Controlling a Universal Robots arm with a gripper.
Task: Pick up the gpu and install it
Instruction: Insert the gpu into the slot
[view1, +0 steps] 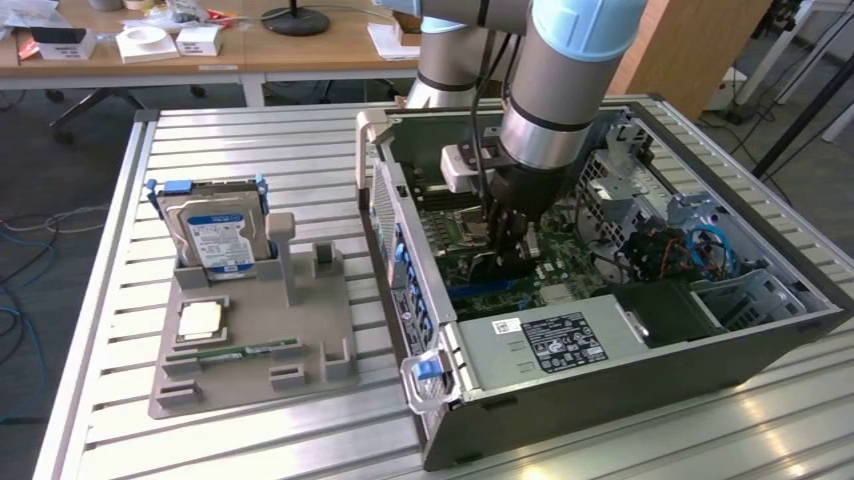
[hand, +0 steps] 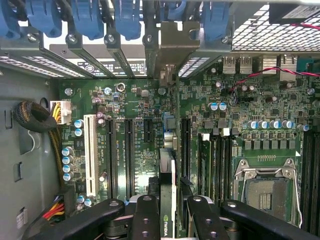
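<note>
Gpu (hand: 167, 175) first, please: where is it?

"On edge between my fingers (hand: 146, 220). They pinch it from both sides, and my gripper (hand: 169, 212) hangs inside the computer case (view1: 641, 385), over the motherboard (hand: 125, 100)."

"Now the rest, biggest thing first."

"The slatted metal table (view1: 267, 140) carries everything. The case lies open on it, and in the exterior view my arm (view1: 561, 90) comes down into it from twelve o'clock. The power supply (view1: 561, 340) sits at six o'clock from my gripper. A grey tray (view1: 240, 385) lies at nine o'clock from the case, apart from it. A hard drive (view1: 214, 235) with a blue label stands upright at the tray's twelve o'clock end. A narrow green memory stick (view1: 247, 352) lies flat nearer its six o'clock end."

"And the card, is it in?"

"The gpu runs along the black expansion slots (hand: 129, 150). A white slot (hand: 90, 155) lies off to one side and the processor socket (hand: 265, 192) to the other. A grey metal bracket (hand: 172, 45) stands in line with the card, at the row of blue clips (hand: 85, 17). Whether its edge sits in a slot, I cannot tell."
</note>
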